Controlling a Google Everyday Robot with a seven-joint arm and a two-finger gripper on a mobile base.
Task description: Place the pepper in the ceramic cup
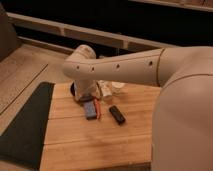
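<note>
**Clerk:** Position of the tool?

**Inspector:** The gripper (86, 97) hangs below the bent white arm (115, 67). It is well above the wooden tabletop (100, 145), at the far end of the blue-grey block (90, 109). Whether it touches the block cannot be determined.

**Clerk:** Its state?

**Inspector:** The jaws stand parted wide. The pepper is not between them.

**Clerk:** Location of the pepper?

**Inspector:** The pepper (97, 107), thin and orange-red, lies flat on the wood. It sits close along the block's long edge, on the side toward the right of the view, and runs roughly parallel to it. Contact between the two cannot be confirmed.

**Clerk:** And the ceramic cup?

**Inspector:** The ceramic cup (118, 87), small and cream-white, stands upright farther back on the tabletop. It is beyond the pepper, toward the right of the view, and apart from it. A slim white bottle (105, 91) stands just beside the cup, between it and the gripper.

**Clerk:** Other items?

**Inspector:** A black bar (117, 114) lies on the wood near the pepper, on the side away from the block, clear of both. A dark round pan (73, 91) shows behind the arm's lower link and is mostly hidden. A dark mat (25, 125) lies along the left edge of the wood.
</note>
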